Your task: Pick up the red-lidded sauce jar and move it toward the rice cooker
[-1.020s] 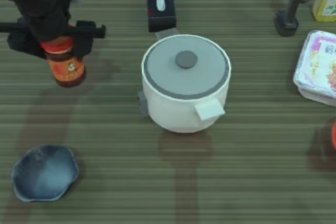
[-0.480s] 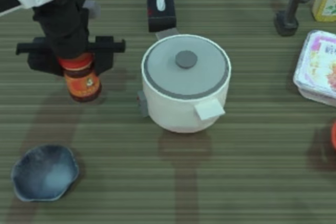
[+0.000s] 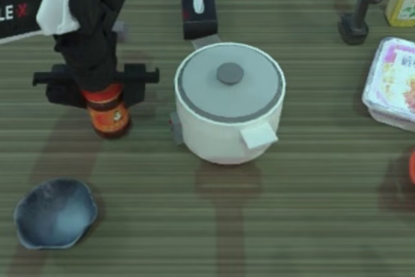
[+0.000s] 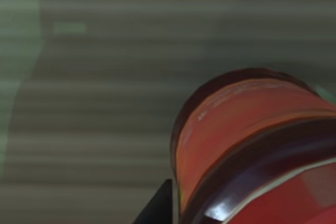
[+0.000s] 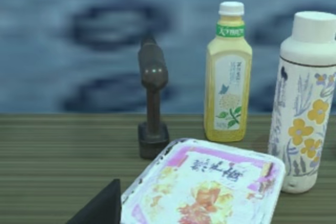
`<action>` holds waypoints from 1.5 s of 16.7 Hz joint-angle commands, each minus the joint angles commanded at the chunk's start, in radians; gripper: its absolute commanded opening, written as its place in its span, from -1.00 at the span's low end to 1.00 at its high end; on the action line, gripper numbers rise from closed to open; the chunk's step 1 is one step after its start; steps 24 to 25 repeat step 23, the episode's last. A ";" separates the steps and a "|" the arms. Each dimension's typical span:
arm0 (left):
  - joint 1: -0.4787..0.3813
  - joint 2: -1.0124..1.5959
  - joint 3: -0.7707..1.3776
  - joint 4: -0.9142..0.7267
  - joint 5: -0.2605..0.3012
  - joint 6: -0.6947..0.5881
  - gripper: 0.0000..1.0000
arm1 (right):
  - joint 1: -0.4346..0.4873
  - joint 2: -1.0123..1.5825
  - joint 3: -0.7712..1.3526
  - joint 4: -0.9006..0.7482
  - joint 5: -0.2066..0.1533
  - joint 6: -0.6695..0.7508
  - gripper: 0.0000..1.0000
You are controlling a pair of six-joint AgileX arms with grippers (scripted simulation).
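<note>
- The left gripper (image 3: pixel 97 85) has its fingers clenched on the red-lidded sauce jar (image 3: pixel 108 116), left of the rice cooker (image 3: pixel 228 105) and apart from it.
- Judged: carry step; next, ease right, then set down on the surface.
- The right gripper shows only a dark tip in its wrist view; its state cannot be told.

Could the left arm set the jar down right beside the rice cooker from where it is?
Probably yes. The left tool holds the jar on the cooker's left, and the wood table between them is bare, apart from the cooker's small side hinge.
</note>
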 joint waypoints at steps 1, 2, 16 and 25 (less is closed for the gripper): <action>0.000 0.003 -0.004 0.006 0.000 0.000 -1.00 | 0.000 0.000 0.000 0.000 0.000 0.000 1.00; 0.000 0.003 -0.004 0.006 0.000 0.000 -1.00 | 0.000 0.000 0.000 0.000 0.000 0.000 1.00; 0.000 0.003 -0.004 0.006 0.000 0.000 0.81 | 0.000 0.000 0.000 0.000 0.000 0.000 1.00; 0.000 0.003 -0.004 0.006 0.000 0.000 1.00 | 0.000 0.000 0.000 0.000 0.000 0.000 1.00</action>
